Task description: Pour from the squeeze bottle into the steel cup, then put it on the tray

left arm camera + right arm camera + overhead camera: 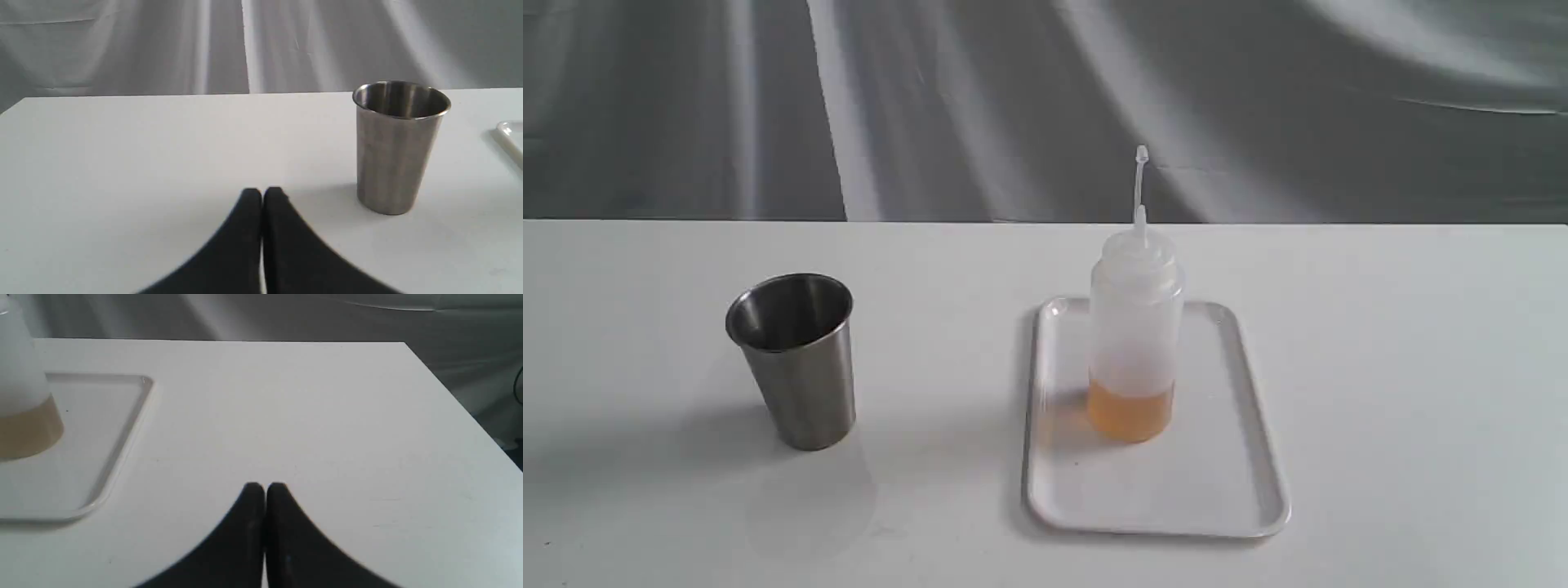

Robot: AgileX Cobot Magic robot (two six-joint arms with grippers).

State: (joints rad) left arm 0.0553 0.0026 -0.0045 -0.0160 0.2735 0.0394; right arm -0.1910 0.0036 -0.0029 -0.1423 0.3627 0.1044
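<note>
White desk point(1421, 367) in front of a grey draped cloth point(1013, 98). On the right half of the desk in the exterior view, the tray point(1225, 490): flat, white, low-rimmed, with its long sides running away from the camera. Upright on the tray, about the middle and a little toward its left edge, the squeeze bottle point(1134, 327): amber-orange liquid in the lower part, cloudy whitish plastic above, thin nozzle pointing straight up. Free of both pairs of fingers. Well apart to the left, directly on the desk, the steel cup point(796, 367): upright, mouth upward, wider at the rim, inside dark and hard to read. Left fingers point(247, 220): black, pressed together tip to tip, pinching nothing, high over bare desk, near the cup but apart from it, with a sliver of the tray's rim at the frame edge. Right fingers point(249, 518): likewise pressed together and empty, over bare desk near one corner of the tray, apart from it, with the bottle only partly in frame.
</note>
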